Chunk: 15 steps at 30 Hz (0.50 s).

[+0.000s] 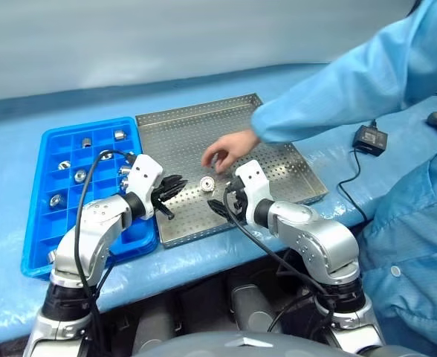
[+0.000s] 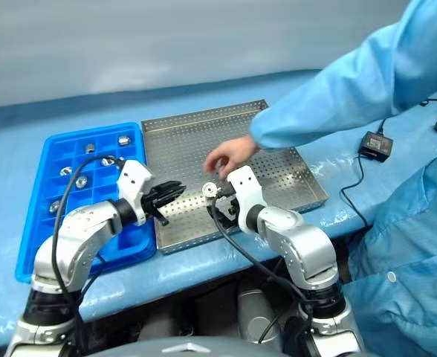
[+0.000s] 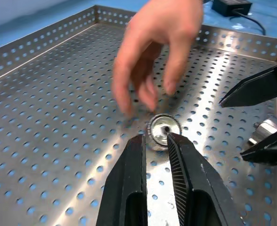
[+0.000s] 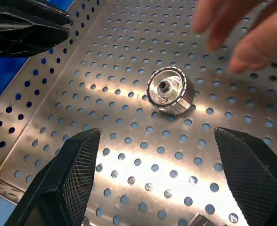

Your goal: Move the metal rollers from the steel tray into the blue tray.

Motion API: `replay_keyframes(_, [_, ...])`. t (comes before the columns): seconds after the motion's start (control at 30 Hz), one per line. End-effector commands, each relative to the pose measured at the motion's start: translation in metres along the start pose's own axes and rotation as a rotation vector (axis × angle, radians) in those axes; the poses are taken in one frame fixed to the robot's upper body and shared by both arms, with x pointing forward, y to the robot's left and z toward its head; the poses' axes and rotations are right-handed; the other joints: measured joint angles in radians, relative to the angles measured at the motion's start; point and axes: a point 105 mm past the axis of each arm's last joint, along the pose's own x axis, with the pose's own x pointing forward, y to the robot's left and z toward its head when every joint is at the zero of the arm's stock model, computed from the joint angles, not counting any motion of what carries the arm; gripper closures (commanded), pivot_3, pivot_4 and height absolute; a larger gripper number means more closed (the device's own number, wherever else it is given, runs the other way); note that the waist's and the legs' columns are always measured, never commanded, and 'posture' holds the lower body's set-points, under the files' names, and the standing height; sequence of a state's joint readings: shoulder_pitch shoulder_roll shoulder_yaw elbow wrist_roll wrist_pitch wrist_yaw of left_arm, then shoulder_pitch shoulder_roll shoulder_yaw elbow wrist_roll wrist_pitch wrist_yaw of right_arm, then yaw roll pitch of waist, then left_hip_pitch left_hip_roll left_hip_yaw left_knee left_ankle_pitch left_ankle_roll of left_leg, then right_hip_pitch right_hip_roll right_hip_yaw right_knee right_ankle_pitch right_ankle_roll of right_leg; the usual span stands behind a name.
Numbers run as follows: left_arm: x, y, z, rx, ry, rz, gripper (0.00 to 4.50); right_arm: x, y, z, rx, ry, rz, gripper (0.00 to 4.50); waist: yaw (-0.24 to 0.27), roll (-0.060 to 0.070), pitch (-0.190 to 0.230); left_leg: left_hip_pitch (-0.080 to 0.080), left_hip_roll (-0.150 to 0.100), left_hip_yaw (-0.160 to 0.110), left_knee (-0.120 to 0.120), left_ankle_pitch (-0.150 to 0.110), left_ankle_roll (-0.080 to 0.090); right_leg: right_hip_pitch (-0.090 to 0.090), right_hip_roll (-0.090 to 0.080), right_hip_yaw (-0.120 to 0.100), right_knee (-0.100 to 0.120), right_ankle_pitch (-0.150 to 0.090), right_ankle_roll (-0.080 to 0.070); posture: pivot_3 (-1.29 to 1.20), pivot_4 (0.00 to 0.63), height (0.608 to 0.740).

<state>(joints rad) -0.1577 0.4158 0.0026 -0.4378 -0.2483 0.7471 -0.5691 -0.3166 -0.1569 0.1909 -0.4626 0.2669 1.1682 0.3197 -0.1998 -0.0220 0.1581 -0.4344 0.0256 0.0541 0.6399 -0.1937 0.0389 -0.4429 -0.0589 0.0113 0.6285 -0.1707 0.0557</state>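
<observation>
1. The blue tray (image 1: 36, 223) is moulded plastic with a grid of square compartments. It lies at the left on the tabletop (image 1: 10, 141), which has a smooth light-blue covering. Several shiny metal rollers (image 1: 80, 175) sit in separate compartments.
2. The left gripper (image 1: 175, 186) has black, tapered fingers that are closed together and hold nothing. It hovers over the left edge of the steel tray (image 1: 278, 160).
3. The steel tray is rectangular grey sheet metal with a perforated floor and a low raised rim. It lies just beside the blue tray.
4. One roller (image 4: 170, 92), a short silver cylinder with a central hole and a ribbed rim, rests on the perforated floor between the two grippers.
5. The right gripper (image 4: 167, 181) has its ribbed black fingers spread wide apart. It is near the roller but not touching it.
6. A person's hand (image 1: 230, 149), in a light-blue sleeve, hangs above the roller.
</observation>
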Motion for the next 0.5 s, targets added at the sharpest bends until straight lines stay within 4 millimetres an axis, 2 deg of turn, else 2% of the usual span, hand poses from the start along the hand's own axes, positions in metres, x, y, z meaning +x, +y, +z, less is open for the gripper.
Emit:
replay_keyframes(0.03, [-0.008,0.005,0.01,0.022,-0.034,0.047,3.74,0.008,0.0,0.015,-0.035,-0.071,-0.009,0.42,0.024,0.0,0.0,0.0,0.0,0.0,0.0,0.0,0.0,0.0,0.0,0.0,0.0,0.0,0.0,-0.09,0.15,0.74])
replay_keyframes(0.17, [-0.011,0.007,0.01,0.02,-0.031,0.07,3.74,0.024,-0.003,0.02,-0.008,-0.115,-0.01,0.42,0.06,0.0,0.0,-0.002,0.0,0.0,0.002,0.0,0.0,-0.001,0.0,-0.001,0.0,0.0,0.0,-0.07,0.15,0.74])
replay_keyframes(0.33, [-0.013,0.005,0.012,0.022,-0.036,0.079,3.74,0.048,-0.015,0.016,-0.039,-0.123,-0.083,0.42,0.1,0.0,0.0,-0.003,0.0,0.0,0.004,0.0,0.0,-0.001,-0.001,-0.002,0.0,0.0,-0.001,-0.03,0.15,0.74])
replay_keyframes(0.5, [-0.019,0.004,0.011,0.022,-0.031,0.094,3.74,0.054,-0.026,0.017,-0.048,-0.142,-0.137,0.42,0.13,0.0,0.0,-0.003,0.0,0.0,0.004,-0.001,0.001,-0.001,-0.001,-0.002,0.0,0.001,-0.001,-0.01,0.15,0.74])
